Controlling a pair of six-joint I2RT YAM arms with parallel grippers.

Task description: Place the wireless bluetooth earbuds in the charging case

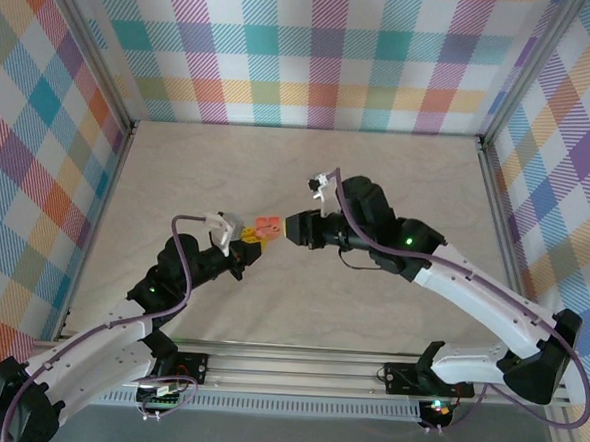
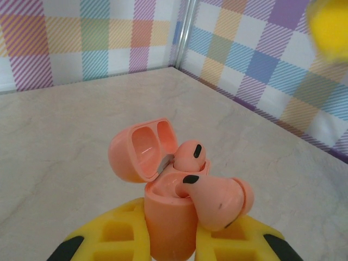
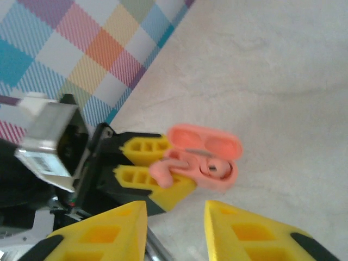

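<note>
Your left claw (image 2: 171, 235) clamps the smooth, rounded salmon case (image 2: 168, 220), lid (image 2: 142, 149) hinged open. Two glossy pink buds: one bud (image 2: 191, 157) sits in the case's far socket, the other bud (image 2: 220, 201) lies tilted across its near rim. Your right claw (image 3: 175, 213), yellow fingers (image 3: 103, 236) parted and empty, hovers near the case.

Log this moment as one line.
left gripper: shut on pink case; lid: open; first earbud: seated; second earbud: across rim, unseated; right gripper: open, empty
</note>
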